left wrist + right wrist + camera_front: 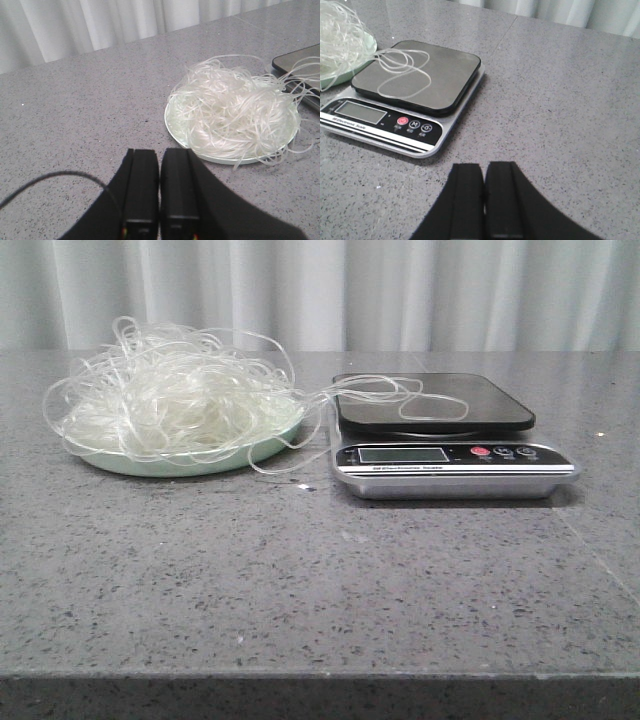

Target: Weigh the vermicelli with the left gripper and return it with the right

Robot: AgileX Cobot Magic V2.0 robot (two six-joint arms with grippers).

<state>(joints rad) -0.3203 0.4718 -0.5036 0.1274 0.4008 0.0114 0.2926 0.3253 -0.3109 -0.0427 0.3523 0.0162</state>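
The vermicelli (170,400) is a wide heap of thin whitish strands on the pale green plate (200,462) at the left of the table. A few loose strands (415,400) trail from it onto the dark platform of the kitchen scale (445,435). The heap also shows in the left wrist view (232,107), and the strand loops on the scale show in the right wrist view (402,75). My left gripper (160,152) is shut and empty, apart from the plate (220,156). My right gripper (485,167) is shut and empty, short of the scale (427,82). Neither gripper shows in the front view.
The grey speckled table (300,590) ends at a front edge near the bottom of the front view. A pale curtain (400,290) hangs behind the table. A thin black cable (55,177) loops beside my left gripper.
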